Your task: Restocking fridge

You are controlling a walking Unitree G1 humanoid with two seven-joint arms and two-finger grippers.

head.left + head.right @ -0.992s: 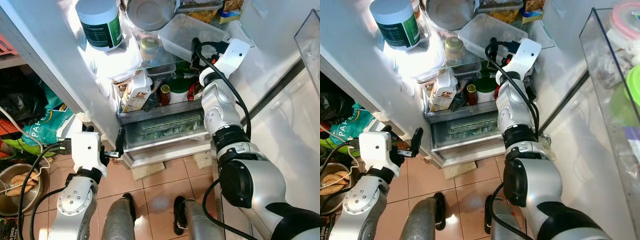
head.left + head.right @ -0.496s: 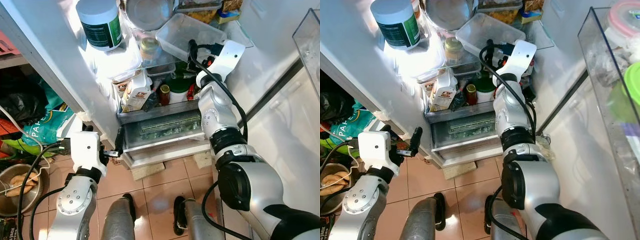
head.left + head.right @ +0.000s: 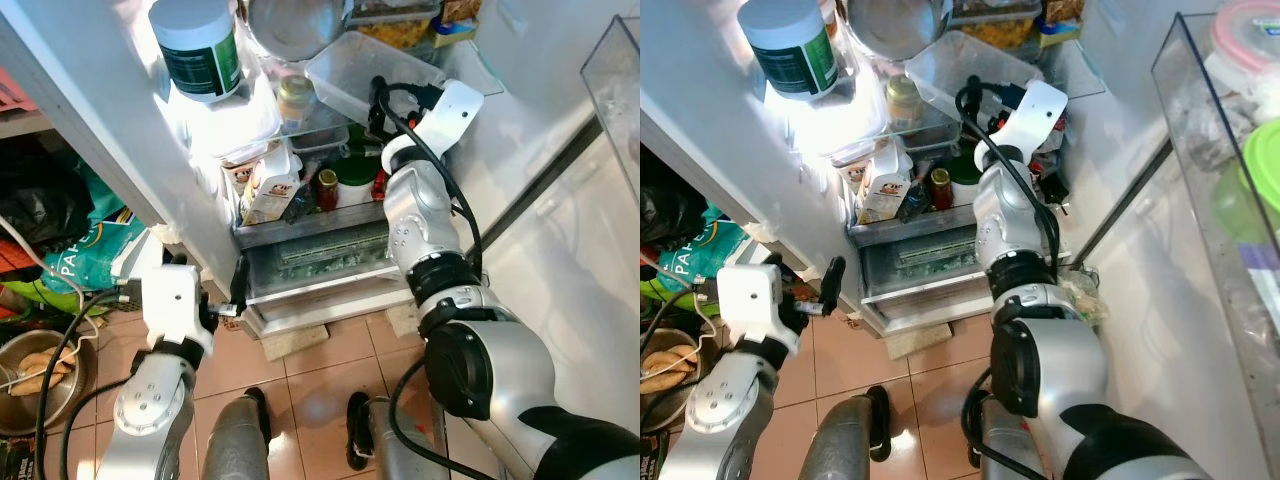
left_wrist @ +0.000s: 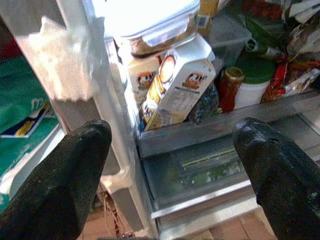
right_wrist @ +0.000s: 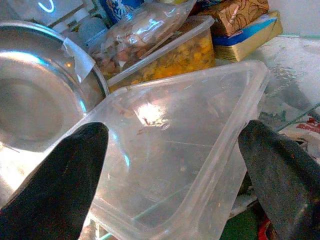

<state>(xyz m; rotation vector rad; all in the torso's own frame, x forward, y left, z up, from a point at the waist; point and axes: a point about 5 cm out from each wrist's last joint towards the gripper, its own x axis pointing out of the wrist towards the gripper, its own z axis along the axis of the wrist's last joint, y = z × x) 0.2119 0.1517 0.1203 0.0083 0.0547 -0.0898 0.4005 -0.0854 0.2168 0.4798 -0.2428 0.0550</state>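
The open fridge (image 3: 300,225) fills the upper middle. The right arm (image 3: 425,215) reaches up toward one o'clock, its wrist against a clear plastic container (image 3: 350,75) on the shelf. A green-labelled tub (image 3: 197,50) sits at eleven o'clock (brightly lit). The left gripper (image 3: 236,290) hangs at seven o'clock beside the crisper drawer (image 3: 325,260), above tiled floor (image 3: 310,375).

My fingers (image 5: 55,185): matt black, finely grained. Container (image 5: 185,160): clear glossy plastic, smudged. Bowl (image 5: 40,100): shiny metal. Carton (image 4: 175,90): printed paper. Floor tiles (image 3: 330,370): glossy ceramic.
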